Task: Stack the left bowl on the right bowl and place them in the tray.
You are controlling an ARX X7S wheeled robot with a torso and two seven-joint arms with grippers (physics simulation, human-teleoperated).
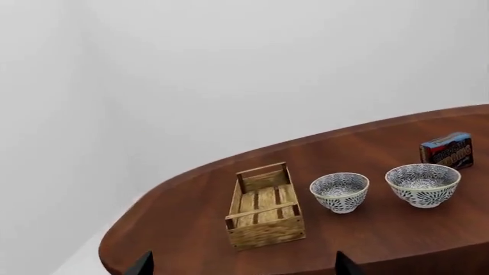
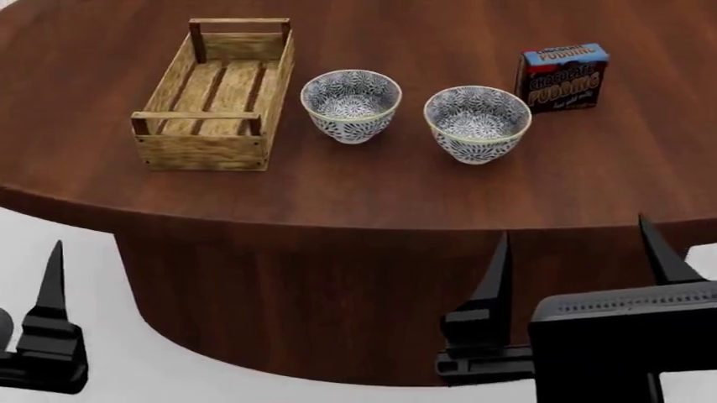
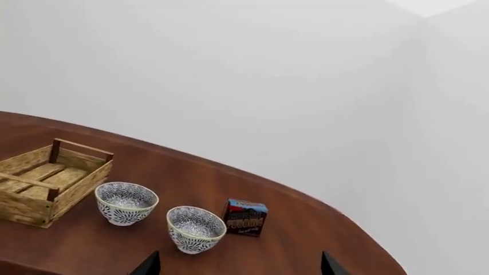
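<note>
Two patterned white-and-blue bowls stand side by side on the dark wood table (image 2: 370, 189). The left bowl (image 2: 351, 105) is beside the light-wood tray (image 2: 217, 95); the right bowl (image 2: 478, 122) is near the pudding box. All also show in the left wrist view (tray (image 1: 264, 205), left bowl (image 1: 339, 192), right bowl (image 1: 422, 184)) and the right wrist view (tray (image 3: 47, 181), left bowl (image 3: 126, 203), right bowl (image 3: 196, 228)). My left gripper (image 2: 50, 285) and right gripper (image 2: 577, 260) hang open and empty below the table's near edge. The tray is empty.
A dark pudding box (image 2: 563, 77) stands upright behind and right of the right bowl, also seen in the right wrist view (image 3: 245, 217). The table's rounded near edge lies between the grippers and the bowls. Plain white walls surround the table.
</note>
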